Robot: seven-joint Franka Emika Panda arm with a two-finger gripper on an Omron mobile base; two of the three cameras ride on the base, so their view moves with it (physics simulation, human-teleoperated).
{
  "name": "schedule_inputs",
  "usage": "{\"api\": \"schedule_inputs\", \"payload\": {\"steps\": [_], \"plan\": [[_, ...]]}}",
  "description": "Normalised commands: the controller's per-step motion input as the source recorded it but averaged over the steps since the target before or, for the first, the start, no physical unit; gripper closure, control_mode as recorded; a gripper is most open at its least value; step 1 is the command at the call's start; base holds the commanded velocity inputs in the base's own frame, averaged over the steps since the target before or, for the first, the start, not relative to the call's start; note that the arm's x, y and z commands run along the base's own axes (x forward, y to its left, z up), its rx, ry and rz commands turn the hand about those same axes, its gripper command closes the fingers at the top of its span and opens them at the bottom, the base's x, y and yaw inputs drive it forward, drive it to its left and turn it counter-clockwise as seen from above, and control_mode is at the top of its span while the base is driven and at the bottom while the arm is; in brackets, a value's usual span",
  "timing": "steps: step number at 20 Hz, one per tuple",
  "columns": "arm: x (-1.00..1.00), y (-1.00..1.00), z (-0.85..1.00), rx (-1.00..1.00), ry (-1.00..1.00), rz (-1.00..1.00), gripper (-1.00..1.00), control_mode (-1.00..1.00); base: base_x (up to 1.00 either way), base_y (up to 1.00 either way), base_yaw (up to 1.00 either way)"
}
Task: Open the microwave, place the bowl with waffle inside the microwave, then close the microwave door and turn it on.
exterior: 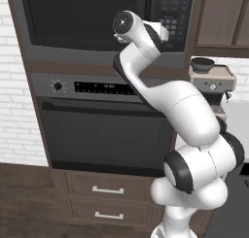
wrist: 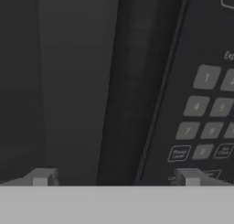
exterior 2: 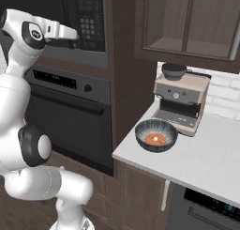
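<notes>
The microwave (exterior: pixel 87 18) is built in above the wall oven, and its dark-glass microwave door (wrist: pixel 73 81) is shut. In the hand view a slim dark vertical handle (wrist: pixel 132 81) runs between the door and the keypad (wrist: pixel 205 113). My gripper (wrist: pixel 115 178) is open right in front of that handle, one fingertip on each side of it, with nothing held. From the right base view the hand (exterior 2: pixel 61 33) reaches toward the microwave's right part. The striped dark bowl (exterior 2: pixel 156 135) with the orange-red waffle (exterior 2: pixel 156 139) sits on the white counter (exterior 2: pixel 201 163), off to the right.
The wall oven (exterior: pixel 102 130) with a long bar handle lies below the microwave, with two drawers (exterior: pixel 107 190) under it. A beige espresso machine (exterior 2: pixel 180 100) stands right behind the bowl. Wooden wall cabinets (exterior 2: pixel 187 22) hang over the counter.
</notes>
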Motion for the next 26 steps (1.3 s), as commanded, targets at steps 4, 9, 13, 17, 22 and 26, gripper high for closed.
{"api": "schedule_inputs", "payload": {"steps": [4,9,13,17,22,26], "plan": [[-0.16,-0.99,-0.49,0.04,-0.06,-0.05,1.00,-1.00,0.00,0.00,0.00],[0.37,-0.25,-0.37,0.00,-0.01,-0.01,1.00,-1.00,0.00,0.00,0.00],[0.73,-0.07,-0.29,0.00,0.04,0.00,1.00,-1.00,0.00,0.00,0.00],[0.56,0.00,-0.38,0.01,0.02,0.06,1.00,-1.00,0.00,0.00,0.00],[0.04,0.03,-0.63,0.08,-0.19,0.27,1.00,-1.00,0.00,0.00,0.00],[0.12,0.46,-0.73,0.04,-0.33,0.38,1.00,-1.00,0.00,0.00,0.00]]}}
